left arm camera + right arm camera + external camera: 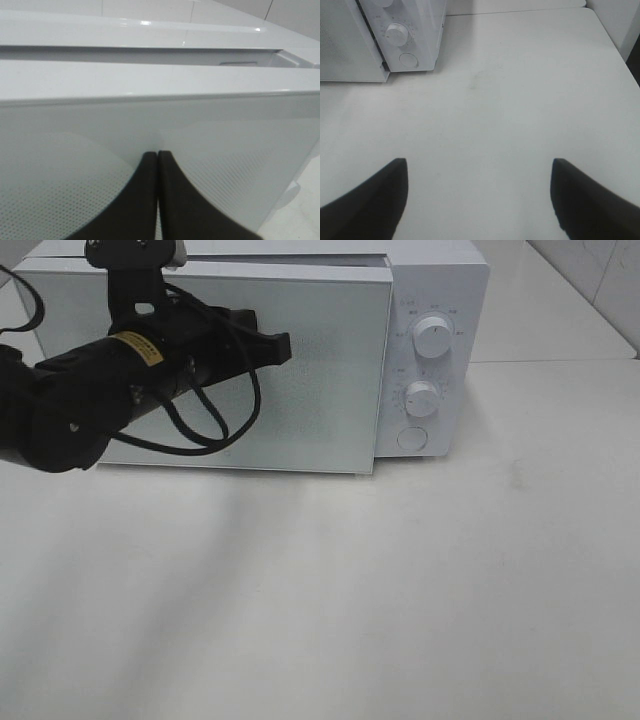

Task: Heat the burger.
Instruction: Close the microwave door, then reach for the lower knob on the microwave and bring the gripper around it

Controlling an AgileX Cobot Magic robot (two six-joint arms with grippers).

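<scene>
the high camera looked down on the microwave (300, 370). the left wrist camera faced its door (225, 150), just past the left fingers (145, 200). the right one saw the same knobs (396, 33), well beyond the right fingers (370, 200).

We see a big white flat table top (450, 590), smooth & a bit dull, filling most of the high view. A soft grey shadow (130, 570) lies on it at front-left. There's a small faint smudge (477, 77) on it too. A white boxy microwave (330, 390) sits at the back of the table. Past the far right corner we see a wall of pale shiny tiles (600, 275) w/ thin grey lines. Light is bright & even. Small white glints (145, 23) shine on the microwave's top.
</scene>
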